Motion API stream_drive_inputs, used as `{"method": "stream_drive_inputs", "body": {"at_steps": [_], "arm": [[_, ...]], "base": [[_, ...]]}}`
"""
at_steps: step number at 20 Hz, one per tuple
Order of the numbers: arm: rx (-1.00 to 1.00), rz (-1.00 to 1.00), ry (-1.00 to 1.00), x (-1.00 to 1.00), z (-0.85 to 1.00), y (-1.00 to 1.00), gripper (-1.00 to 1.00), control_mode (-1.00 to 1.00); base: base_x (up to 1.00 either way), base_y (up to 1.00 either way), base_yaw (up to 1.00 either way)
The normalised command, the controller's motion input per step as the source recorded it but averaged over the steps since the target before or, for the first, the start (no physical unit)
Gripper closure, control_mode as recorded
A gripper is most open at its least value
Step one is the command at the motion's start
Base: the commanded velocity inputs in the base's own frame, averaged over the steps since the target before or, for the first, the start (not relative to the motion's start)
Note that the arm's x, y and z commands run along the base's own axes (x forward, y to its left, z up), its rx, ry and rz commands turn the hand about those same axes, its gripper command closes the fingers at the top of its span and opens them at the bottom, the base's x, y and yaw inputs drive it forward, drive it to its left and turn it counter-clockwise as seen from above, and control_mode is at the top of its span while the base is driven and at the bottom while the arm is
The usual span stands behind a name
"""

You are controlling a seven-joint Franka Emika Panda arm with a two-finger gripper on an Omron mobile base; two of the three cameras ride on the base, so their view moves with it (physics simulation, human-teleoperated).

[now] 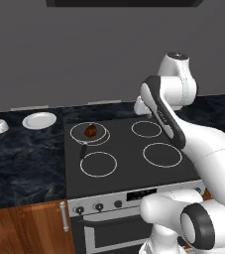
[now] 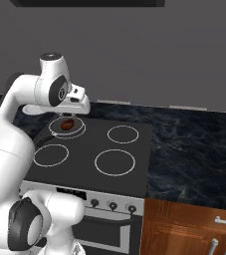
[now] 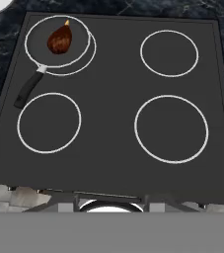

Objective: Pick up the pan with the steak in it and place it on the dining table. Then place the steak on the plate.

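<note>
My tool (image 2: 73, 112) hangs above the flat black stove top (image 3: 113, 128), and I cannot tell how far its jaws stand apart. The pan (image 3: 58, 42), round, shallow and dark with a thin pale rim, sits on a far burner ring, well off to my tool's left. Its short black handle (image 3: 28, 89) points back toward me. The lumpy reddish-brown steak (image 3: 59, 40) lies inside it. Beyond, on the veined black worktop (image 1: 20, 158), rests the white plate (image 1: 39, 120), cut off in my hand view.

Home kitchen, four-ring black stove (image 1: 129, 149) (knobs along the front), dark stone counter (image 1: 20, 158), wood cabinets (image 2: 189, 229)
</note>
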Motion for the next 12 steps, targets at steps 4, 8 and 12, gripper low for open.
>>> {"method": "stream_drive_inputs", "body": {"at_steps": [4,8,12], "arm": [[0.00,-0.02,0.00,0.02,-0.06,0.11,-1.00,-1.00],[0.01,-0.05,0.00,0.04,-0.18,0.38,-1.00,-1.00],[0.00,-0.07,0.00,0.15,-0.25,0.54,-1.00,-1.00]], "base": [[0.00,0.00,0.00],[0.00,0.00,0.00],[0.00,0.00,0.00]]}}
